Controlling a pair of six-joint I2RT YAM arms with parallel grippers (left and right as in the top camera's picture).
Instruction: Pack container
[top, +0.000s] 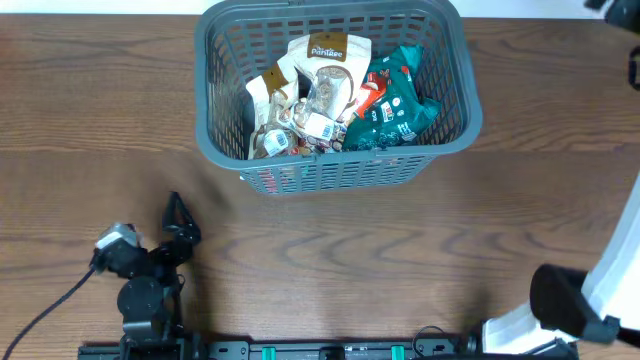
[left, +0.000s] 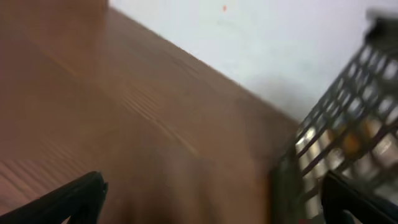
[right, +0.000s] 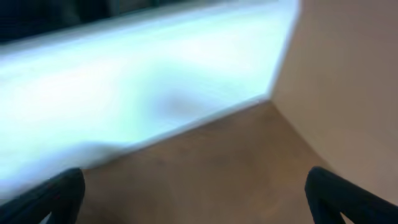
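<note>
Guessing the basket (top: 330, 172) at the far middle of the table (top: 400, 260), already stuffed with crinkly snack packets (top: 320, 95), is light, stiff plastic best grabbed by its thick rim, while the left gripper (left: 211, 193) and right gripper (right: 193, 186) both gape wide, holding nothing.

Overhead, bright, even light keeps the container (top: 330, 175) sharp, with only a soft, faint shadow on the table (top: 400, 250) just in front of it. The left wrist view is motion-blurred, the container's lattice wall smeared and out of focus. The right wrist view is blurred too, with washed-out bluish-white glare across its upper half.
</note>
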